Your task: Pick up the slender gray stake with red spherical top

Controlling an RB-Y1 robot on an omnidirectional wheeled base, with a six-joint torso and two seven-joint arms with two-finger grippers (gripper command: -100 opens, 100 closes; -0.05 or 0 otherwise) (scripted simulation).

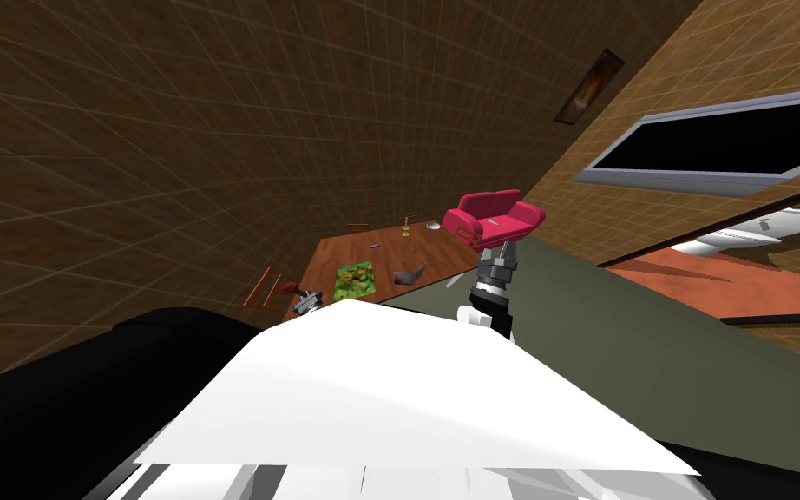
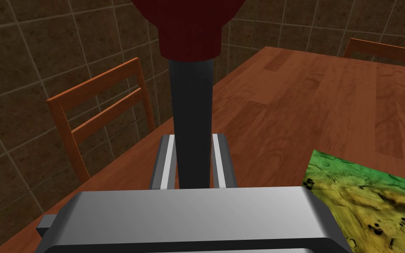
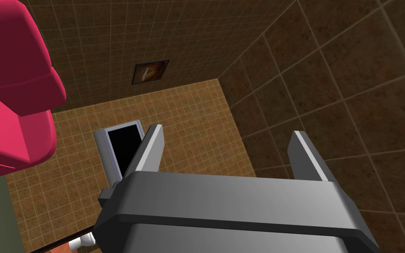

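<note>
A slender dark grey stake [image 2: 192, 123] with a dark red rounded top [image 2: 188, 26] stands between the fingers of my left gripper [image 2: 193, 139], which is shut on its shaft. The stake is held over the near edge of a brown wooden table [image 2: 311, 101], and its lower end is hidden by the gripper's body. In the head view the left gripper [image 1: 307, 302] sits at the table's near corner, with the red top [image 1: 290, 286] just beside it. My right gripper [image 3: 226, 131] is open and holds nothing. The right arm [image 1: 495, 276] is raised beside the table, below a pink armchair.
A green and yellow mat [image 2: 373, 202] lies on the table next to the left gripper. A wooden chair [image 2: 100, 114] stands at the table's side by the tiled wall. A pink armchair [image 1: 494, 217] is to the right of the table. A grey object [image 1: 409, 276] and small items lie farther along.
</note>
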